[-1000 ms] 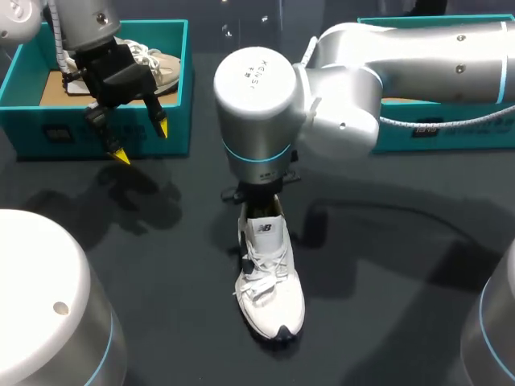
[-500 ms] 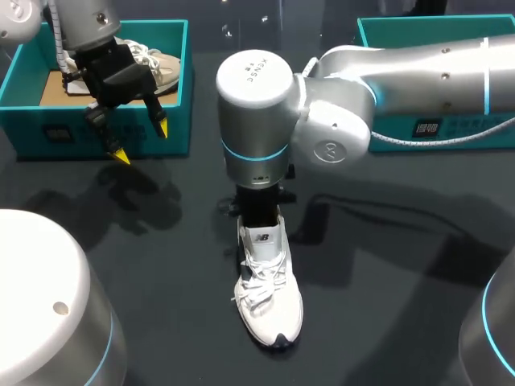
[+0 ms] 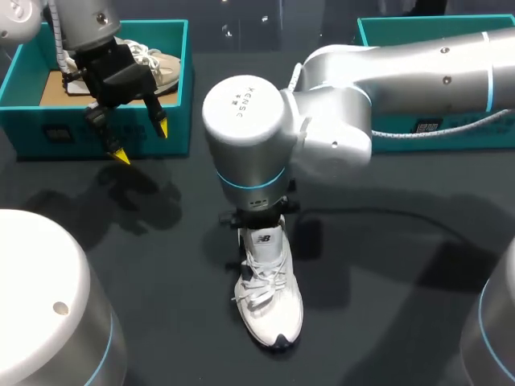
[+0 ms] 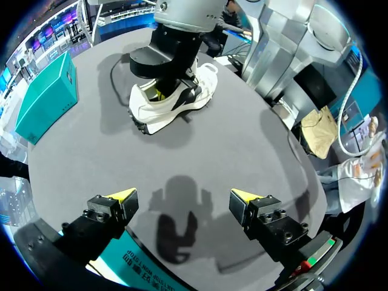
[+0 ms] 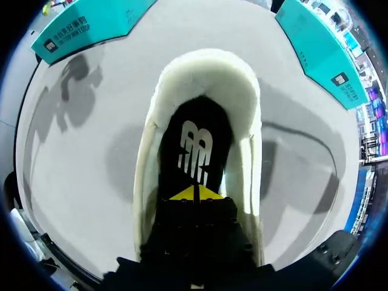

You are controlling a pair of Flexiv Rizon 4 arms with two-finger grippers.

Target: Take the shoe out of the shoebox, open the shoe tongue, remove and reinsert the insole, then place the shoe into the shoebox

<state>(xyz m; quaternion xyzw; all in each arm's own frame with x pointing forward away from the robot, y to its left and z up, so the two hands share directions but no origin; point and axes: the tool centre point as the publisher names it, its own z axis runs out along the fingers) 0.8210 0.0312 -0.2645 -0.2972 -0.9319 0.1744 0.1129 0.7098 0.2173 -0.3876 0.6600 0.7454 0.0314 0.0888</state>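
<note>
— Under the right pincer [image 5: 197, 194], what is that?

— A white sneaker [image 3: 269, 297]. It stands on its sole on the dark table [image 3: 402, 281], well apart from both boxes. The pincer's fingers reach down into its mouth.

— How does the sneaker look?

— It has white laces [image 3: 261, 281] crossed over the front, a dark patch at the toe, and a tongue [image 3: 264, 240] with a dark logo just beside the pincer's black body. The padded cream heel collar [image 5: 203, 73] curves round ahead of the yellow tips. A black insole [image 5: 197, 142] with a white mark lies under and ahead of them.

— And the tips themselves?

— They are pressed together, point to point, over the insole. I cannot tell whether they pinch it.

— Does anything block the view from above?

— Yes. The right arm [image 3: 338, 121] and its wide round wrist joint cover the heel and hide the fingers. The arm also crosses a second teal shoebox [image 3: 378, 24].

— What about the left pincer [image 3: 141, 141]?

— Its fingers are spread wide with nothing between them. From its own camera the sneaker [image 4: 176, 103] sits far ahead of it. A teal shoebox [image 3: 96, 129] stands just behind it, with a pale shoe [image 3: 165, 64] lying inside.
</note>
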